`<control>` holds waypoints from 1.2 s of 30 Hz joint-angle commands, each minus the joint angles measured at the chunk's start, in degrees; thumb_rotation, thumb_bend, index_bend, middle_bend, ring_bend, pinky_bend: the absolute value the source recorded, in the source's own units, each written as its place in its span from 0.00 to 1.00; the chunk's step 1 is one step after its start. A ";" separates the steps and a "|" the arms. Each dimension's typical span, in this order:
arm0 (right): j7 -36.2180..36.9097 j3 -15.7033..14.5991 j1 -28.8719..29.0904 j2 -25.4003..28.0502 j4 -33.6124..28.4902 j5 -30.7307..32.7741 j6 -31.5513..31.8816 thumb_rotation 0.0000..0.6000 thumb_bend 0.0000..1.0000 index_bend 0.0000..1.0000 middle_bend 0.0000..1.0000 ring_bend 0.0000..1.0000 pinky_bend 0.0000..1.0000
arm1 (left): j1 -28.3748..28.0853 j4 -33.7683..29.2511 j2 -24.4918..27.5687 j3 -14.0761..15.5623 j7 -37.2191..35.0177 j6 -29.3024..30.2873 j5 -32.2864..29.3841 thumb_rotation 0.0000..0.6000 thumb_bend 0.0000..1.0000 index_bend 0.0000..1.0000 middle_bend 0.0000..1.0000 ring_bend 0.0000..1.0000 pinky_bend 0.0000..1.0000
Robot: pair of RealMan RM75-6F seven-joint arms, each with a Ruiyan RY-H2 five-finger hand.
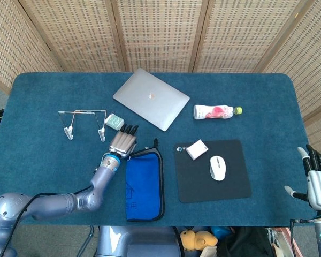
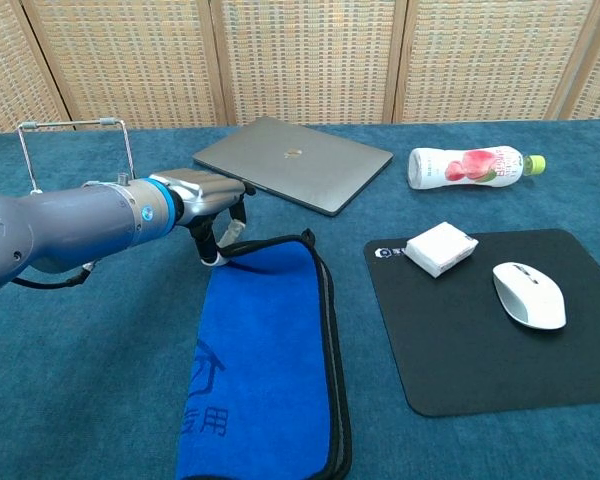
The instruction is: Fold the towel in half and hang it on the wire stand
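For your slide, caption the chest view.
Left hand pinches the folded blue towel's far corner beside the wire stand.

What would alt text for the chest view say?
The robot's left hand pinches the far left corner of a blue towel lying on a teal table. A wire stand is behind the arm; a laptop, bottle and mouse lie right.
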 commanded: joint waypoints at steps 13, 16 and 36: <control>0.40 0.16 0.06 0.20 0.04 0.34 -0.28 1.00 0.00 0.00 0.00 0.00 0.00 | -4.27 -9.07 13.01 -11.10 -0.96 4.90 0.70 1.00 0.56 0.79 0.00 0.00 0.00; 0.46 0.22 0.12 0.18 0.11 0.55 -0.43 1.00 0.00 0.00 0.00 0.00 0.00 | -4.99 -11.07 17.42 -14.37 -1.86 5.69 -0.25 1.00 0.56 0.79 0.00 0.00 0.00; -0.48 -0.66 -0.13 0.05 -0.81 -1.44 0.42 1.00 0.00 0.00 0.00 0.00 0.00 | 1.88 -10.62 33.12 -14.33 -12.56 1.57 -3.51 1.00 0.56 0.80 0.00 0.00 0.00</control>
